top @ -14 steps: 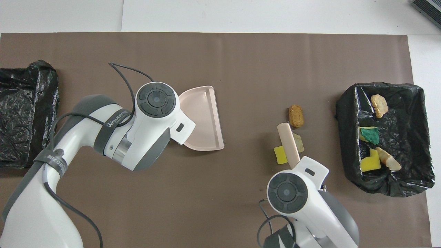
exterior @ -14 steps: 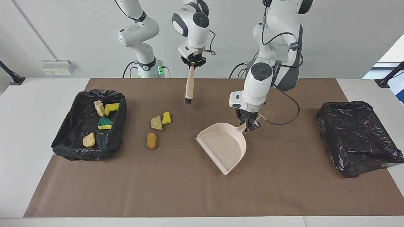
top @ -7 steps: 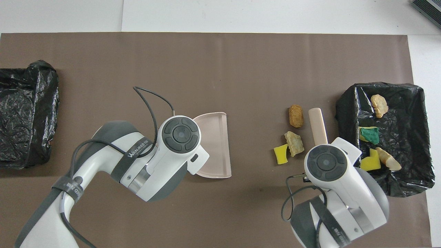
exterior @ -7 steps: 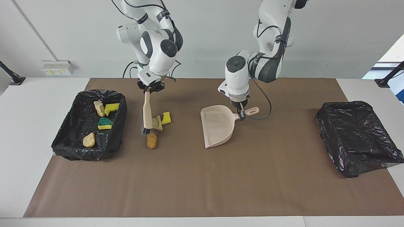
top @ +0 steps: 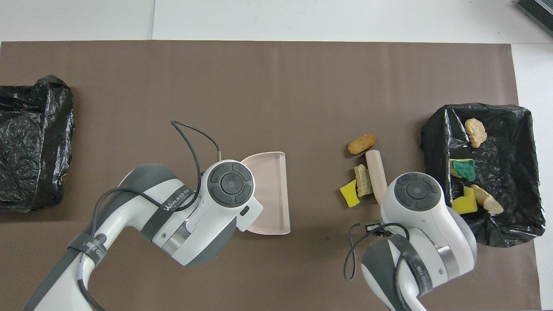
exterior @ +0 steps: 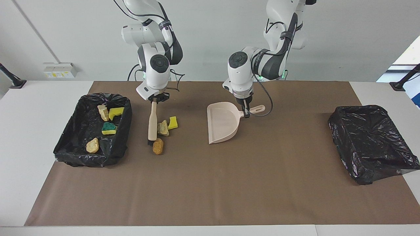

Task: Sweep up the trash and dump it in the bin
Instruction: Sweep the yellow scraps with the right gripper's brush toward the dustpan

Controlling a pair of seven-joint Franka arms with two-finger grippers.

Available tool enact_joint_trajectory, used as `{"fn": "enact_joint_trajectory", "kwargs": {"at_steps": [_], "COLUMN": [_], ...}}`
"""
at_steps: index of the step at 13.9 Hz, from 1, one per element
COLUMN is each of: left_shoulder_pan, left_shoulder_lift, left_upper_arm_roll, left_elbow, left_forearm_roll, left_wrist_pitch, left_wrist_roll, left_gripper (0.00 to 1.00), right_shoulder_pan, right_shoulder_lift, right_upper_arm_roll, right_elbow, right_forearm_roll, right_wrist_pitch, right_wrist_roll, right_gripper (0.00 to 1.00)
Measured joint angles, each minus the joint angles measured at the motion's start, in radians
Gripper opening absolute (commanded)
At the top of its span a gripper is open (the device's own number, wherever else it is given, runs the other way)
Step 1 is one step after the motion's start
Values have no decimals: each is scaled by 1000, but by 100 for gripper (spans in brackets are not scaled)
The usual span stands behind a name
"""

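The right gripper [exterior: 156, 100] was clamped on the top of the brush [exterior: 152, 123], whose bristles stood on the mat [exterior: 229, 183] touching the brown lump [exterior: 157, 146], with the beige chunk [exterior: 162, 128] and yellow sponge [exterior: 173, 122] just beside the handle. The left gripper [exterior: 246, 113] gripped the dustpan [exterior: 223, 123] by its handle, the pan sitting mid-mat, well apart from those three pieces. Four more pieces lay in the bin [exterior: 65, 144] at the right arm's end, and another bin [exterior: 370, 144] sat at the left arm's end.
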Motion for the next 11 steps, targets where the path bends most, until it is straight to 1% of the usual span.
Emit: {"fn": "enact_joint_trajectory", "kwargs": {"at_steps": [2, 3, 6, 11], "left_shoulder_pan": [7, 10, 10, 10], "left_shoulder_lift": [-8, -11, -15, -19], "left_upper_arm_roll": [3, 6, 9, 11], "left_elbow": [-14, -19, -25, -32], "left_forearm_roll": [0, 0, 0, 0], "left_wrist_pitch": [0, -1, -1, -1], "left_wrist_roll": [-2, -2, -2, -4], "left_gripper": [0, 0, 0, 0], "right_shoulder_pan": [32, 64, 154, 266], "right_shoulder_lift": [0, -2, 0, 5], "right_upper_arm_roll": [1, 2, 3, 5], "right_elbow": [-6, -6, -11, -17], "right_forearm_roll": [101, 161, 283, 550], "right_wrist_pitch": [1, 1, 9, 76], "right_wrist_roll": [-22, -22, -22, -4], "right_gripper": [0, 0, 0, 0]}}
